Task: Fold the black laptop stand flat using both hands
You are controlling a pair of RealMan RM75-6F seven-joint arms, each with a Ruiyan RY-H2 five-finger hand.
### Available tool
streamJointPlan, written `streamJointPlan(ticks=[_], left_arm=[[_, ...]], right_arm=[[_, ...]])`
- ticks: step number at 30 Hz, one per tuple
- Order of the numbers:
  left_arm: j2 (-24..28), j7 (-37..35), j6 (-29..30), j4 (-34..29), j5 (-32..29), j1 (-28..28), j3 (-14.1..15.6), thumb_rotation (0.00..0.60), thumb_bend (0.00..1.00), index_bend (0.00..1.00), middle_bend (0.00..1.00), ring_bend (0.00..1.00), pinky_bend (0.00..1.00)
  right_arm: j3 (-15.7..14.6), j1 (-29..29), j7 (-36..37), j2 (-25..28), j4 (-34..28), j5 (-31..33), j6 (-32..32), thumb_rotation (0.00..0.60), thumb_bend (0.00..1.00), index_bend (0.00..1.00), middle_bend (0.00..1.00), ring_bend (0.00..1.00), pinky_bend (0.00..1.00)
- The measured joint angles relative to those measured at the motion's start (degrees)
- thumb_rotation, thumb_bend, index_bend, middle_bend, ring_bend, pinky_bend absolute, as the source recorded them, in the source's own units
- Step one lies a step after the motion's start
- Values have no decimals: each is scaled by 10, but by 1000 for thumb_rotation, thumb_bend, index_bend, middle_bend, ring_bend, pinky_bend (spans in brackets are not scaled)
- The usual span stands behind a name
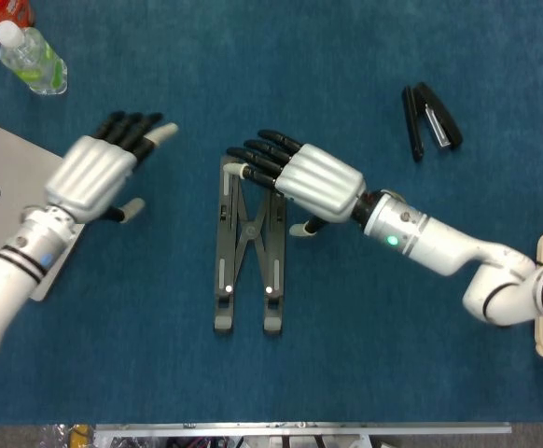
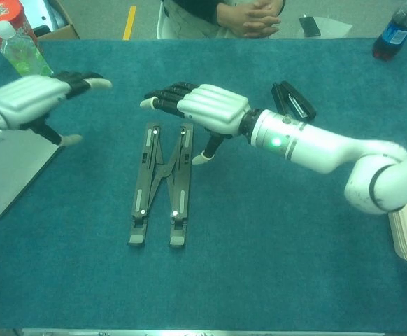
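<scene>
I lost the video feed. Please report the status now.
Left hand open, clear of stand. Right hand open above laptop stand, which lies flat. Nothing blocking.
</scene>
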Motion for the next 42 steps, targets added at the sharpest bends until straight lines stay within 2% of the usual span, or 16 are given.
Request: streamJointPlan(ticks=[7,17,23,29,42], left_arm=[[49,14,39,-52,-21,39,-4,600,274,0,0,0,0],[75,3,55,-74,-19,62,-6,600,274,0,0,0,0],[77,-6,59,-75,-16,70,-8,600,274,0,0,0,0],[76,-16,58,-70,-11,76,-9,600,274,0,0,0,0],[73,-45,53,-55,-3,84,-13,600,274,0,0,0,0]], right_arm=[[-6,67,68,48,-48,-13,-82,600,48,0,0,0,58],[-12,158,42,71,-68,-41,-167,600,48,0,1,0,72],[-19,185,-5,58,-56,-55,-188,600,2,0,1,0,73],[-36,198,-30,36,-39,-66,-192,600,0,0,1,0,72],[-58,207,-35,23,-26,-59,-192,600,0,0,1,0,72]])
